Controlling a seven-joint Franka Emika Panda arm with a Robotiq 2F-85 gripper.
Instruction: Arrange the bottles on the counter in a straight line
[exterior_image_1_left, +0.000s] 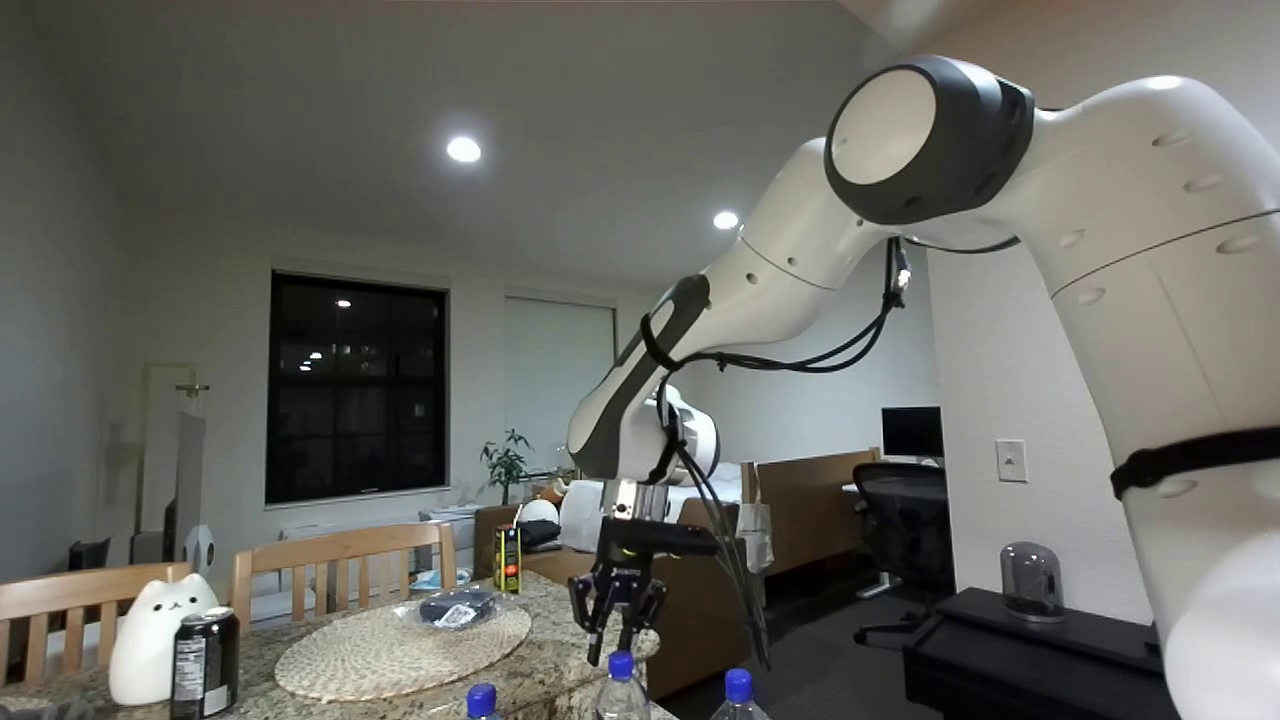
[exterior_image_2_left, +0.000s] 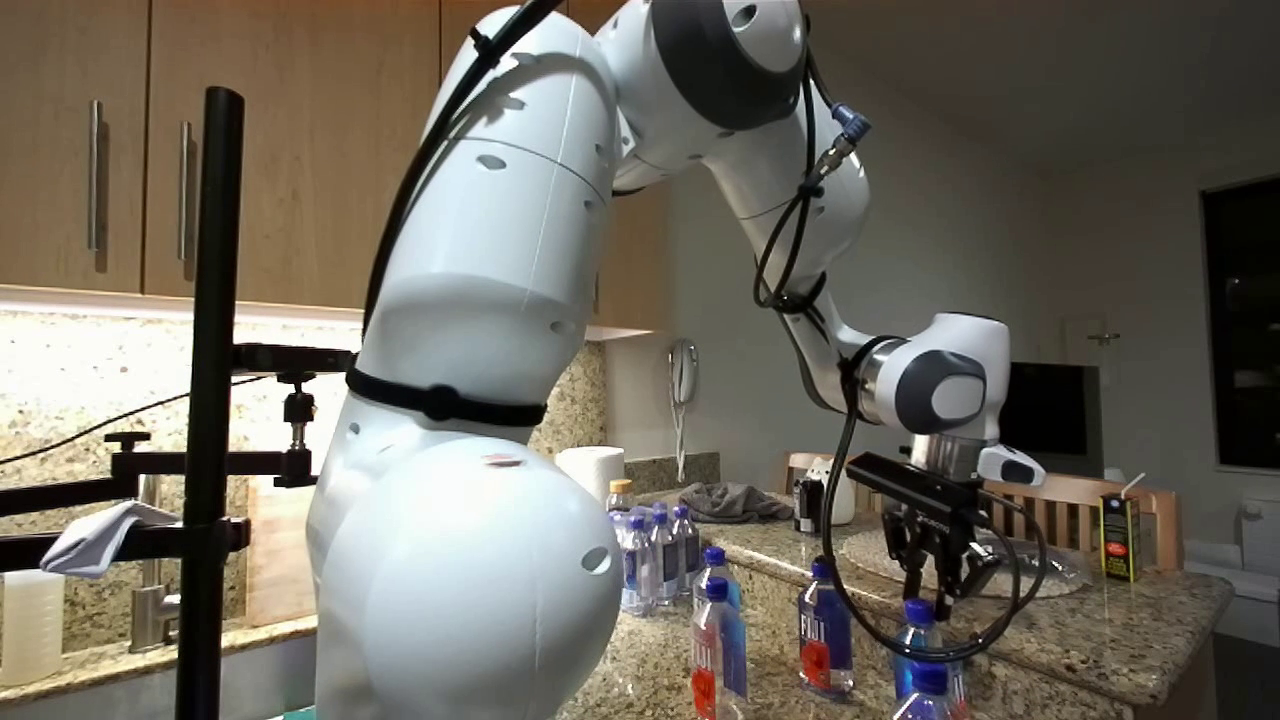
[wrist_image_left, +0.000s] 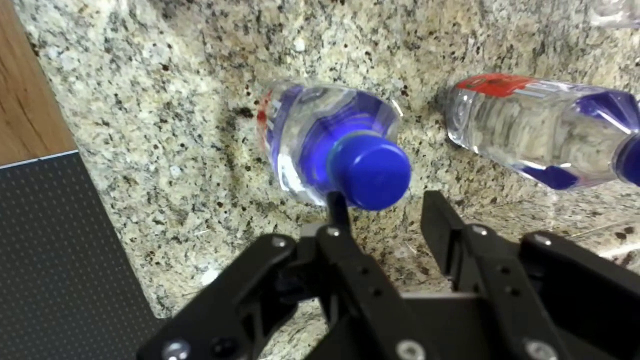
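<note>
In the wrist view my gripper (wrist_image_left: 384, 206) stands open, its two black fingers apart. The blue cap of an upright bottle (wrist_image_left: 320, 135) shows just past the fingertips, nearer the left finger; whether they touch I cannot tell. To its right stands another bottle (wrist_image_left: 540, 125) with a red label patch. In an exterior view the gripper (exterior_image_1_left: 610, 648) hangs right above a blue-capped bottle (exterior_image_1_left: 621, 695), with a bottle (exterior_image_1_left: 482, 702) and a bottle (exterior_image_1_left: 738, 700) on either side. More bottles, such as this one (exterior_image_2_left: 719, 650) and this one (exterior_image_2_left: 826, 635), stand on the speckled counter (exterior_image_2_left: 1110, 650).
A raised counter section holds a woven mat (exterior_image_1_left: 400, 655) with a plastic-wrapped item (exterior_image_1_left: 458, 608), a black can (exterior_image_1_left: 205, 660), a white cat figure (exterior_image_1_left: 160, 640) and a drink carton (exterior_image_2_left: 1119, 538). Several clustered bottles (exterior_image_2_left: 664, 560) stand near a paper roll (exterior_image_2_left: 590, 468). The counter edge shows left (wrist_image_left: 100, 195).
</note>
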